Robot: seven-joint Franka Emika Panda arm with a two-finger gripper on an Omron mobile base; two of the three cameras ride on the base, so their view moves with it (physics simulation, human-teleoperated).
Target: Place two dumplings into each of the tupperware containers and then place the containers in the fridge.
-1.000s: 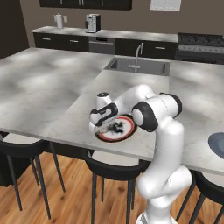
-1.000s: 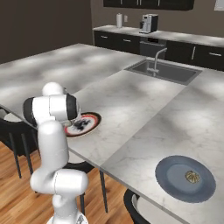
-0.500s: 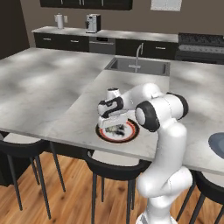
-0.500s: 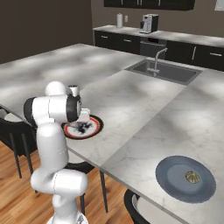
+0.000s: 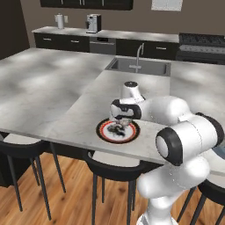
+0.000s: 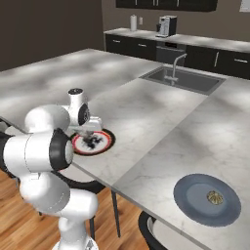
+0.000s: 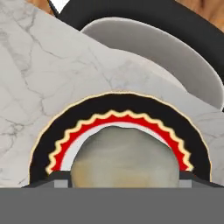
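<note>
My gripper [image 5: 119, 127] hangs low over a round black-and-red-rimmed plate [image 5: 103, 132] at the counter's front edge, and its jaws are closed on a dumpling. In the hand view a lumpy olive-beige dumpling [image 7: 124, 159] is held above that plate [image 7: 122, 105], right between my fingertips [image 7: 61, 178]. From the right base view the gripper [image 6: 90, 140] covers part of the plate [image 6: 103, 146]. Another dumpling [image 6: 213, 197] sits on a blue-grey plate [image 6: 207, 199] far to the right. The tupperware containers and the fridge are out of view.
A sink [image 5: 138, 66] with a tap is set in the counter behind the plate. Black bar stools [image 5: 110, 169] stand under the counter's front edge. A kettle [image 5: 59, 19] and a coffee machine [image 5: 93, 23] stand on the back counter.
The hand has swung from the plate's left side to above it and carried the dumpling along. The jaws have stayed about as wide.
</note>
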